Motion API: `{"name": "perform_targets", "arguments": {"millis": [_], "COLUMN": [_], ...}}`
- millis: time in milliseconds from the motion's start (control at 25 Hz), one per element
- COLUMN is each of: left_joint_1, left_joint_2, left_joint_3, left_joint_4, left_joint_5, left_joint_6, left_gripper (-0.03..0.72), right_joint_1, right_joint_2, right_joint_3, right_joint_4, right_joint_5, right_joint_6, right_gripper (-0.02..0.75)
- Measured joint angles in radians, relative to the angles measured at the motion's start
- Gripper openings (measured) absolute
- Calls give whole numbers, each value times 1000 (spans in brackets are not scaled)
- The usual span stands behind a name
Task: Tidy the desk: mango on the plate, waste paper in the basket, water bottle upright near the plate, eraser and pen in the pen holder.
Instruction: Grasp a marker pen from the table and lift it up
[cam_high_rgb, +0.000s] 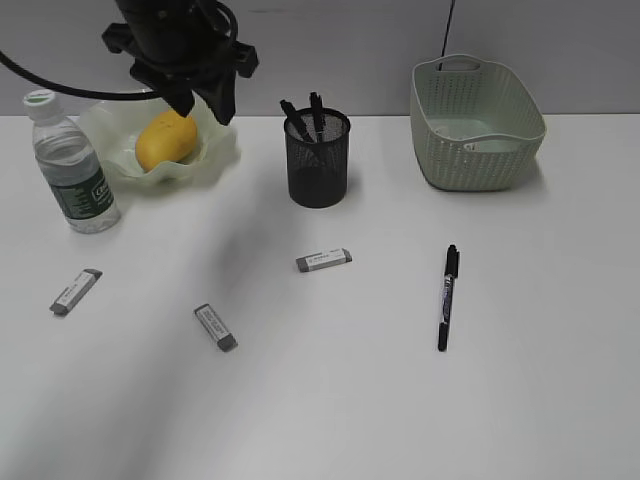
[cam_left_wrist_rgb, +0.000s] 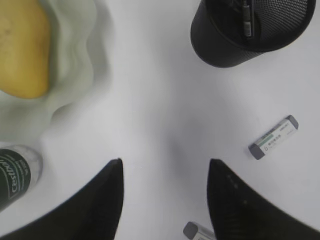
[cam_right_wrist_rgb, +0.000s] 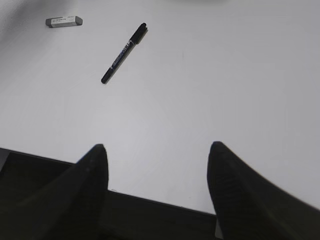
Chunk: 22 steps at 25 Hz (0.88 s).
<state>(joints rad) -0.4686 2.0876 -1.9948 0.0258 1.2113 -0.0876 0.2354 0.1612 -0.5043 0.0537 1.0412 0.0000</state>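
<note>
The mango (cam_high_rgb: 165, 140) lies in the wavy-rimmed plate (cam_high_rgb: 218, 158) at the back left; it also shows in the left wrist view (cam_left_wrist_rgb: 22, 50) with the plate (cam_left_wrist_rgb: 75, 65). The water bottle (cam_high_rgb: 70, 165) stands upright left of the plate. My left gripper (cam_high_rgb: 203, 105) is open and empty, held above the plate's right side; in its own view (cam_left_wrist_rgb: 165, 167) bare desk lies between its fingers. The pen holder (cam_high_rgb: 317, 160) (cam_left_wrist_rgb: 250, 30) holds pens. One pen (cam_high_rgb: 447, 297) (cam_right_wrist_rgb: 123, 52) lies on the desk. Three erasers lie loose, in the middle (cam_high_rgb: 324, 260) (cam_left_wrist_rgb: 274, 137) (cam_right_wrist_rgb: 64, 21), front left (cam_high_rgb: 215, 327) (cam_left_wrist_rgb: 197, 231) and far left (cam_high_rgb: 76, 291). My right gripper (cam_right_wrist_rgb: 157, 150) is open and empty over the desk's front edge.
The basket (cam_high_rgb: 475, 125) stands at the back right with a small white thing (cam_high_rgb: 483, 146) inside, too small to identify. The bottle's label shows at the left wrist view's lower left (cam_left_wrist_rgb: 15, 172). The desk's dark front edge (cam_right_wrist_rgb: 150, 205) runs under my right gripper.
</note>
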Motion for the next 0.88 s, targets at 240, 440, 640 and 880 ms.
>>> {"name": "perform_targets", "arguments": {"millis": [240, 440, 640, 880], "left_joint_1": [30, 49, 131, 262], "left_joint_2": [-111, -282, -471, -741], "left_joint_3": [145, 367, 630, 935], "left_joint_4": [-36, -44, -46, -70], "left_joint_5": [1, -83, -188, -304], "left_joint_6": [43, 48, 56, 88], "left_gripper": [412, 412, 412, 412], "right_joint_1": [0, 0, 0, 0], "right_joint_2": [0, 0, 0, 0], "right_joint_3": [0, 0, 0, 0], "right_joint_4": [0, 0, 0, 0], "right_joint_5": [0, 0, 0, 0], "right_joint_6": [0, 0, 0, 0], "right_gripper": [498, 498, 498, 498]}}
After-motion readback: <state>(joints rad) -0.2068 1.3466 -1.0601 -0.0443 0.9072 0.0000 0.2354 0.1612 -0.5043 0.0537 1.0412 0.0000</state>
